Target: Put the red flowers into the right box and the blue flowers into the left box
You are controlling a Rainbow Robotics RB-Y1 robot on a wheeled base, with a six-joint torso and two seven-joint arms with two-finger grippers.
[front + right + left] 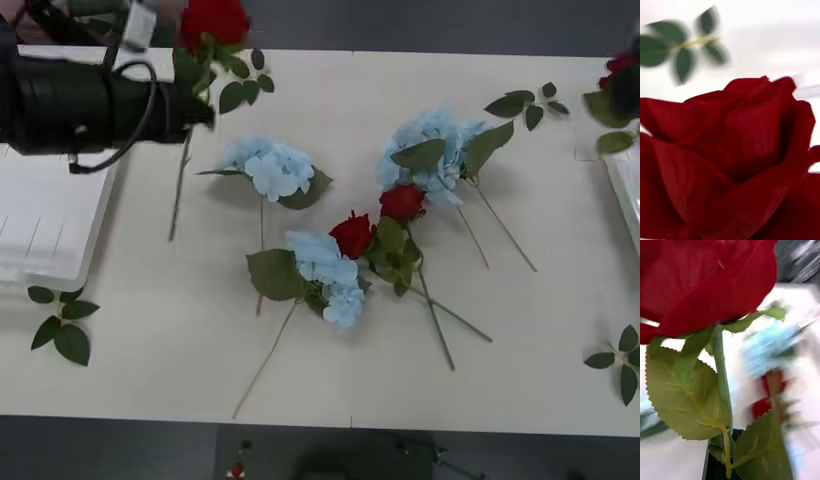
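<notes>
Roses: the left tool (196,112) held one rose (213,20) by its stem above the counter (150,360); right tool's state I cannot tell.

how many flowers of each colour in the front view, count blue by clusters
red roses: 4
blue clusters: 3
total: 7
</notes>
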